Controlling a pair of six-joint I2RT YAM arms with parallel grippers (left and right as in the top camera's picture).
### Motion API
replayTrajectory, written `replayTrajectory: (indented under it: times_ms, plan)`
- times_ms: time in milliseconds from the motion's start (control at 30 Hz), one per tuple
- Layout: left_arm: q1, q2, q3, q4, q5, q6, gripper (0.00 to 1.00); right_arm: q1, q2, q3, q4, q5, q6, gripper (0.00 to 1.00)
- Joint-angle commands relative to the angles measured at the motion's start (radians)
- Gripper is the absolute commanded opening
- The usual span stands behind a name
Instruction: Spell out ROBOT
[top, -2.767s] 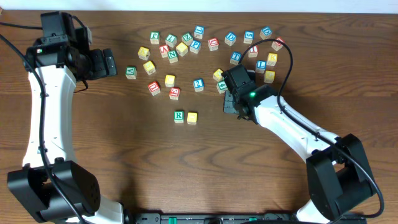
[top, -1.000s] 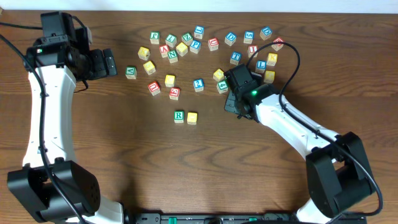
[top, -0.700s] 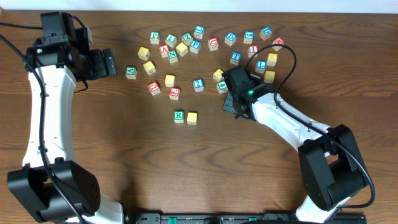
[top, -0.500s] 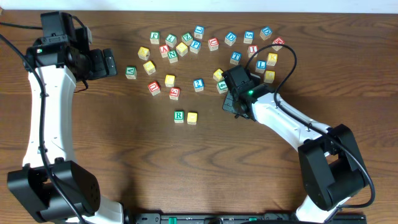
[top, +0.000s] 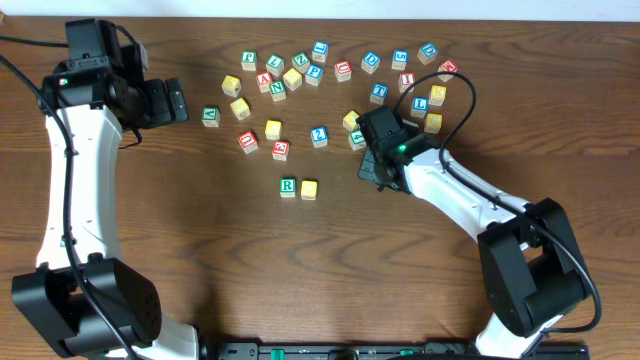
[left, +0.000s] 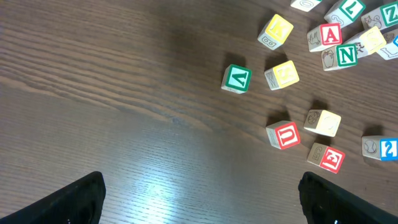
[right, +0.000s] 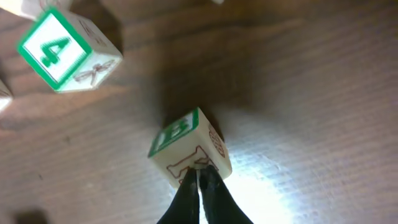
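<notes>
On the dark wooden table (top: 200, 260), the left gripper (left: 199, 205) hangs with fingers wide apart, while the right gripper (right: 199, 180), fingers pressed together, rests its tips at the six o'clock side of the small green-bordered wooden B cube (right: 183, 140), two o'clock from the green-bordered R cube (top: 288, 186).

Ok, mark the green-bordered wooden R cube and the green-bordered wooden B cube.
green-bordered wooden R cube (top: 288, 186): overhead view, its lettered top face.
green-bordered wooden B cube (right: 189, 152): right wrist view, its side face below the B.
</notes>
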Motion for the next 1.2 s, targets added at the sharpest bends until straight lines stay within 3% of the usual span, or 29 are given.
replayTrajectory:
  times_ms: [0, 400, 667, 900, 1033, 1167]
  plan:
    - [0.003, -0.015, 0.021, -0.002, 0.009, 0.003, 0.98, -0.004, 0.035, -0.015, -0.045, 0.0, 0.002, 0.01]
    - [0.003, -0.015, 0.021, -0.002, 0.009, 0.003, 0.98, -0.008, 0.04, -0.053, -0.079, -0.009, -0.018, 0.01]
    - [0.003, -0.015, 0.021, -0.002, 0.009, 0.003, 0.98, -0.011, -0.055, 0.002, -0.036, -0.079, -0.173, 0.01]
    - [0.003, -0.015, 0.021, -0.002, 0.009, 0.003, 0.98, -0.048, -0.066, 0.01, 0.072, -0.156, -0.175, 0.01]
    - [0.003, -0.015, 0.021, -0.002, 0.009, 0.003, 0.98, -0.06, -0.025, 0.01, 0.18, -0.255, -0.296, 0.01]
    - [0.003, -0.015, 0.021, -0.002, 0.009, 0.003, 0.98, -0.059, 0.031, 0.01, 0.216, -0.251, -0.29, 0.01]
